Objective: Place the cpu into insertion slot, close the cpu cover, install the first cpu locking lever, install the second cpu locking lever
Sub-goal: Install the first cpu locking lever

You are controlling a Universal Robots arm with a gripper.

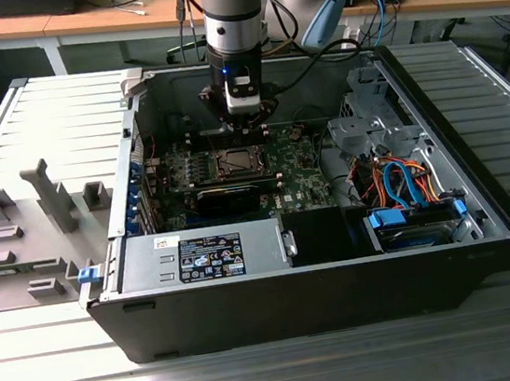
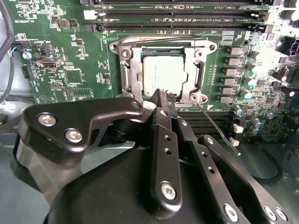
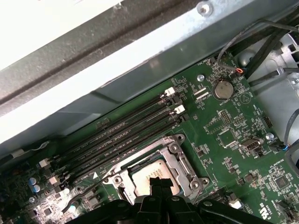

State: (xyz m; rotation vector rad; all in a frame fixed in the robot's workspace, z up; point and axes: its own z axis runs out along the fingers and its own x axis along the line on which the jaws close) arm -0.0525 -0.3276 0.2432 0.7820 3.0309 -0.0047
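The cpu (image 2: pixel 163 73) lies flat in the insertion slot (image 2: pixel 122 52) on the green board, its pale silver face showing in both wrist views (image 3: pixel 148 176). The cpu cover (image 2: pixel 135 70) lies down around it as a grey metal frame. My gripper (image 2: pixel 161 94) hangs just above the socket's edge, its black fingers pressed together with nothing between them. One thin locking lever (image 2: pixel 218 130) sticks out loose from a socket corner, away from the frame. Another lever (image 2: pixel 161 39) lies along the side by the memory slots. In the exterior view the gripper (image 1: pixel 242 125) stands over the socket (image 1: pixel 237 162).
The board sits deep in an open black computer case (image 1: pixel 483 207). Long memory slots (image 3: pixel 126 128) run beside the socket. A black card (image 1: pixel 227 194), a power supply (image 1: pixel 209 256) and blue and orange cables (image 1: pixel 404 180) crowd the case. A grey fixture plate (image 1: pixel 24 221) lies at the exterior view's left.
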